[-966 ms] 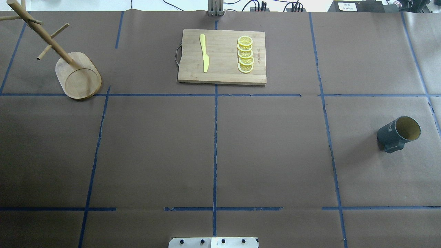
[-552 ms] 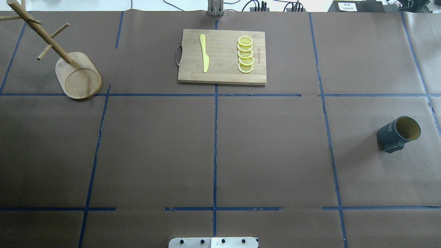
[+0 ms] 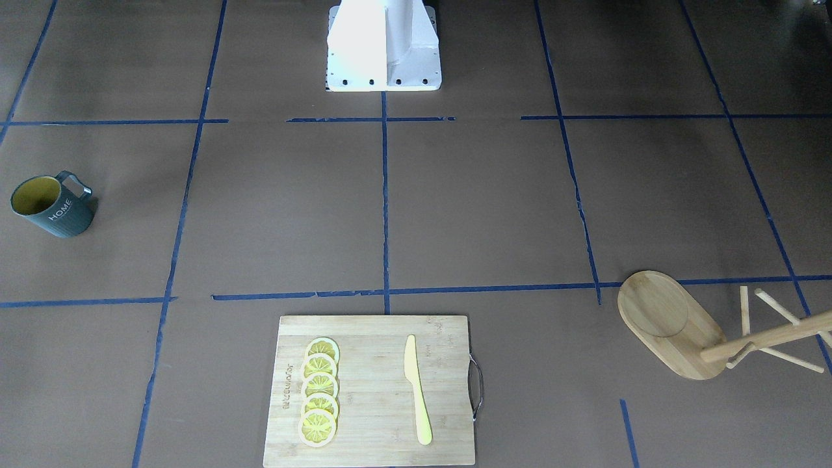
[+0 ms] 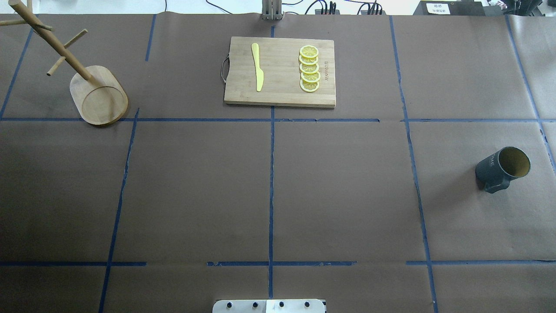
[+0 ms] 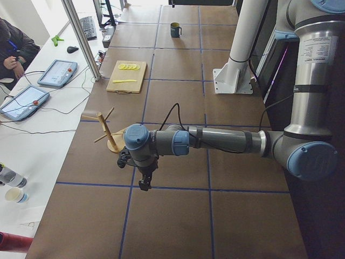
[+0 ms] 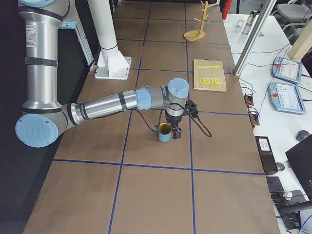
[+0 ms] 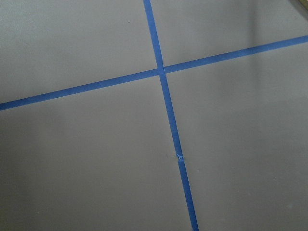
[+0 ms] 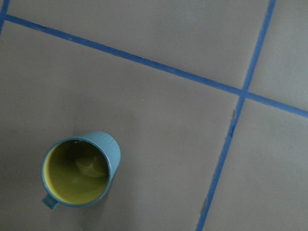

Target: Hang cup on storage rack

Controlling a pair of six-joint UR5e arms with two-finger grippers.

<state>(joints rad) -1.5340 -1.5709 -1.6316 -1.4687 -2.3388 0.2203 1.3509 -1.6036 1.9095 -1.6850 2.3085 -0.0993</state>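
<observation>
Start of the task, nothing grasped. The cup (image 4: 502, 169) stands upright on the bench (image 4: 278, 195) at my far right, mouth up, its angular handle turned toward my base. My right claw (image 6: 176, 133) hangs well above the height of its rim. Only the side view shows this claw, so I cannot tell whether its fingers are apart or together. The same holds for my left claw (image 5: 144, 184), which hovers over bare bench near the storage rack (image 4: 99, 95). The rack stands at the far left corner, well apart from the cup.

Hazards, as I judge them:
- The cup sits near the bench's right edge, so a sideways nudge on approach could tip it or push it outward.
- A grip that covers the handle would leave no loop free for a peg.
- The pegs are thin and the rack stands close to the bench's corner, so a hard contact with the post could topple it.

Room: the cutting board (image 4: 280, 71), carrying a knife (image 4: 257, 67) and lemon slices (image 4: 309, 68), occupies the far middle. The nearer band between cup and rack shows only paper and tape.
</observation>
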